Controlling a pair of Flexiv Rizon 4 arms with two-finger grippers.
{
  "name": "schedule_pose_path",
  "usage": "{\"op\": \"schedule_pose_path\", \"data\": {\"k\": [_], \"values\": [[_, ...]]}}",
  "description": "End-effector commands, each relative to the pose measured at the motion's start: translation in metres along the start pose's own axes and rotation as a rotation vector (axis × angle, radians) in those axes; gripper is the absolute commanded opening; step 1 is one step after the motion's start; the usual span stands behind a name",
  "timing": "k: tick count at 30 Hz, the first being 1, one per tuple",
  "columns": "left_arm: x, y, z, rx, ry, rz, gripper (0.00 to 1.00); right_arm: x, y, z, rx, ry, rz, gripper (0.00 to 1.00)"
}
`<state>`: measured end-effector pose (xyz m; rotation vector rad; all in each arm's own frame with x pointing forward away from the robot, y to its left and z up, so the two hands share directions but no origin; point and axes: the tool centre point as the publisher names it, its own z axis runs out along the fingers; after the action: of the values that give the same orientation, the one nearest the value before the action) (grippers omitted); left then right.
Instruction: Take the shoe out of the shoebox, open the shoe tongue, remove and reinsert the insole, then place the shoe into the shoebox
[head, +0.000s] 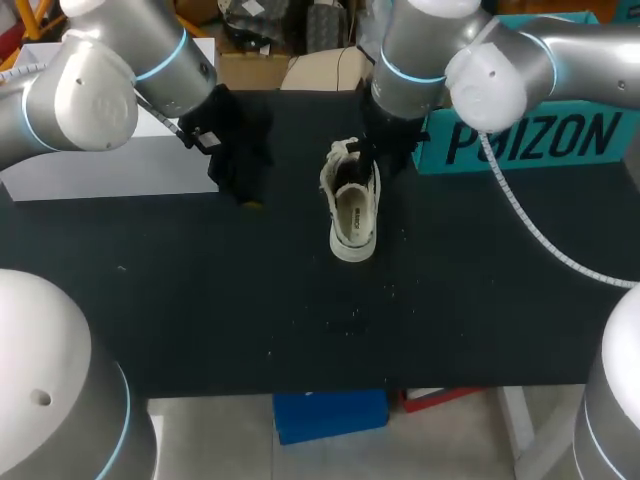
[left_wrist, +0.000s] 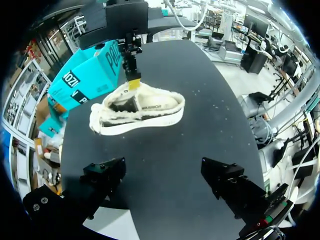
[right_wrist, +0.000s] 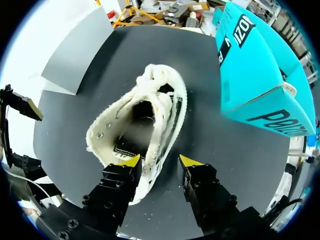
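Out on the table (head: 200, 300), near the shoebox (head: 540, 130), the shoe (head: 352, 205) is sitting upright. The right hand (right_wrist: 160, 161) is straddling its rim, open and gripping nothing. It should be pinching only the tongue. The left hand (left_wrist: 163, 165) is hovering, spread and empty.

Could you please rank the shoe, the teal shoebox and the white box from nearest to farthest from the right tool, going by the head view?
1. Shoe: directly under the right tool, whose fingers straddle its side wall.
2. Teal shoebox: close beside that tool, toward the robot's right.
3. White box: farthest, across the table on the left, beyond the left tool.
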<state>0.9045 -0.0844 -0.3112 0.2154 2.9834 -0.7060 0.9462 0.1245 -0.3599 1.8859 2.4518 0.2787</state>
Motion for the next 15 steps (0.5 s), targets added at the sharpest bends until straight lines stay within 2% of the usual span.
{"op": "schedule_pose_path", "data": {"k": [1,6,13,15], "values": [[0.001,0.001,0.001,0.001,-0.003,0.001,1.0,-0.001,0.006,0.013,0.027,-0.028,0.003,0.39],[0.001,0.001,0.001,0.001,-0.003,0.001,1.0,-0.005,0.006,0.025,0.043,-0.053,0.012,0.41],[0.001,0.001,0.001,0.001,-0.003,0.001,1.0,-0.002,0.004,0.043,0.069,-0.052,0.025,0.41],[0.001,0.001,0.001,0.001,-0.003,0.001,1.0,0.0,0.003,0.046,0.085,-0.067,0.04,0.45]]}}
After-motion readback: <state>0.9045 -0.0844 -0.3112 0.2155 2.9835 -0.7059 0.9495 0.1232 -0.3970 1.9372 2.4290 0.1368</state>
